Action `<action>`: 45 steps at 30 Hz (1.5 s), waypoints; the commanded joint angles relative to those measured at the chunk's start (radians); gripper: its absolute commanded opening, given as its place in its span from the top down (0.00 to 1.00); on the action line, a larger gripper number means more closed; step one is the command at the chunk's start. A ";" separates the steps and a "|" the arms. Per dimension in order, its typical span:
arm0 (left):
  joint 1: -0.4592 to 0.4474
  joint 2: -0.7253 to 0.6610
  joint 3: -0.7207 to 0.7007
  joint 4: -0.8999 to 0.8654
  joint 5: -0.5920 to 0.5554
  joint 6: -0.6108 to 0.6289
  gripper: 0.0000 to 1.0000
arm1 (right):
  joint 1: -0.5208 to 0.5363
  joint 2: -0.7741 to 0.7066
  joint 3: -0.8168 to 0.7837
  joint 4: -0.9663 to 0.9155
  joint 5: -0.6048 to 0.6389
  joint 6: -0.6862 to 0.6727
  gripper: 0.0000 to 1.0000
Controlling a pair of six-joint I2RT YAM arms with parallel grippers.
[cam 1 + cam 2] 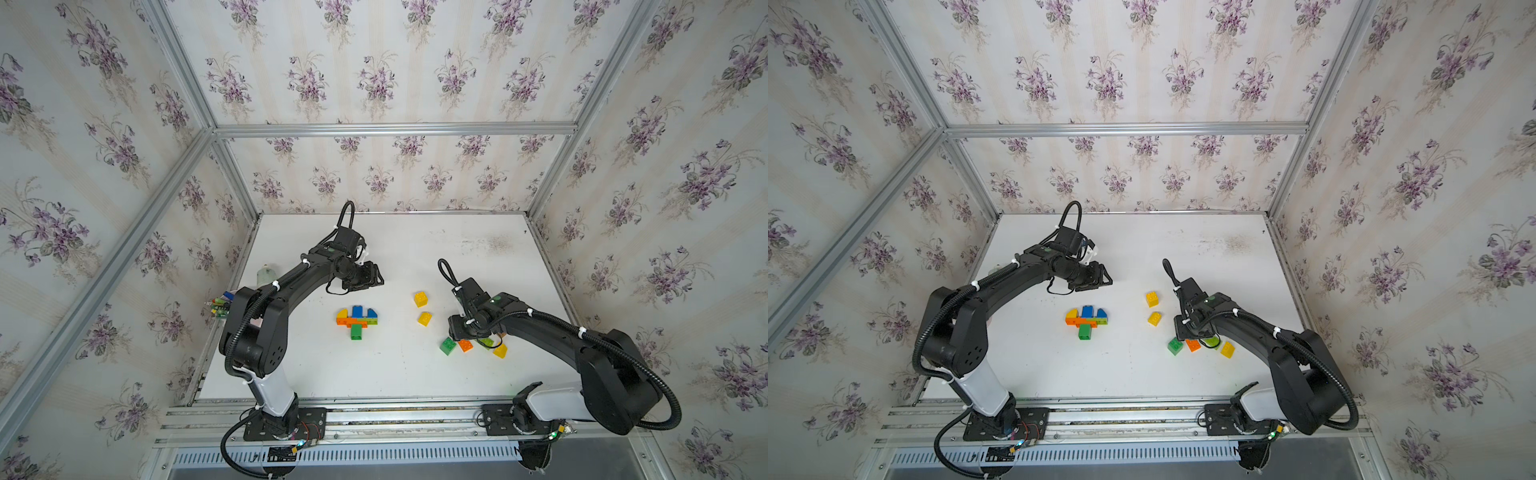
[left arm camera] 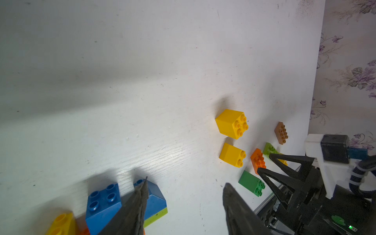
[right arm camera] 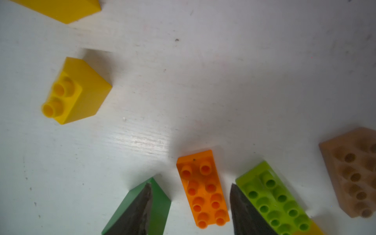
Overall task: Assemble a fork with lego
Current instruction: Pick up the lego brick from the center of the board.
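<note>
The left arm [image 1: 266, 316] rises from its base, bends at the elbow and reaches out level above the table [image 1: 415, 374]; its wrist turns sideways; the left gripper [image 1: 376, 276] hangs clear of the table, jaws apart and empty; the right arm [image 1: 582, 345] arches from its base and dips toward the table; the right gripper [image 3: 190, 205] points steeply down, its fingers [image 3: 140, 211] parted and low over the table, holding nothing.

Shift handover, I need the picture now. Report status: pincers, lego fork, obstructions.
Left pincer open, empty, beside the part-built fork. Right pincer open, astride the loose orange brick, not gripping. Nothing blocking.
</note>
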 commanded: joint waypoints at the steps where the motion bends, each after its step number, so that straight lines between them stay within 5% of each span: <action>1: -0.001 -0.003 -0.003 0.010 -0.003 -0.006 0.39 | -0.001 0.004 -0.001 -0.006 -0.009 0.025 0.43; 11: -0.001 0.011 0.010 -0.001 -0.002 -0.007 0.40 | 0.005 0.051 0.004 -0.059 0.072 0.094 0.45; 24: 0.006 0.014 0.012 -0.018 -0.013 0.009 0.40 | 0.023 0.127 0.036 0.003 0.072 0.115 0.72; 31: 0.021 0.008 0.004 -0.022 -0.021 0.007 0.40 | 0.013 0.234 0.140 0.028 0.068 0.043 0.71; 38: 0.035 0.001 -0.016 -0.019 -0.021 0.008 0.40 | 0.013 0.247 0.176 0.010 0.058 0.027 0.52; 45: 0.042 0.008 -0.014 -0.016 -0.017 0.011 0.40 | 0.014 0.268 0.176 0.006 0.060 0.023 0.55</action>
